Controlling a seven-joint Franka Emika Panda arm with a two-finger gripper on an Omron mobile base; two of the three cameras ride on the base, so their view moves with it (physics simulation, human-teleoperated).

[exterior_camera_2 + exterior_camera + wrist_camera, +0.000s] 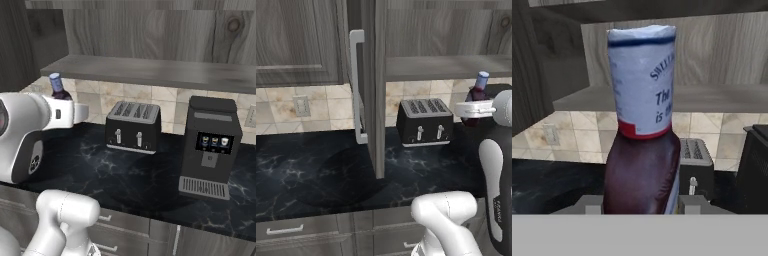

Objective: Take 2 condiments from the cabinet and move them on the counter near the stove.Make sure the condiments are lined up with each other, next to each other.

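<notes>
- The dark brown bottle (643, 170) with a pale blue cap sits upright in the gripper (643, 204), whose fingers are clamped on its lower body; the hand view brings it close, with printed lettering on the cap.
- In the left base view the same bottle (476, 97) is held in the air below the cabinet shelf (448, 67), above the black marble counter (316, 175) and just right of a black four-slot toaster (424, 121).
- That view also brings in the open cabinet door (376, 90) with its long silver bar handle (356, 85), and a wall outlet (301, 105) on the tiled backsplash.
- The right base view adds a black coffee machine (210, 147) standing on the counter right of the toaster, and the bottle's cap (55, 80) peeks above the white arm.
</notes>
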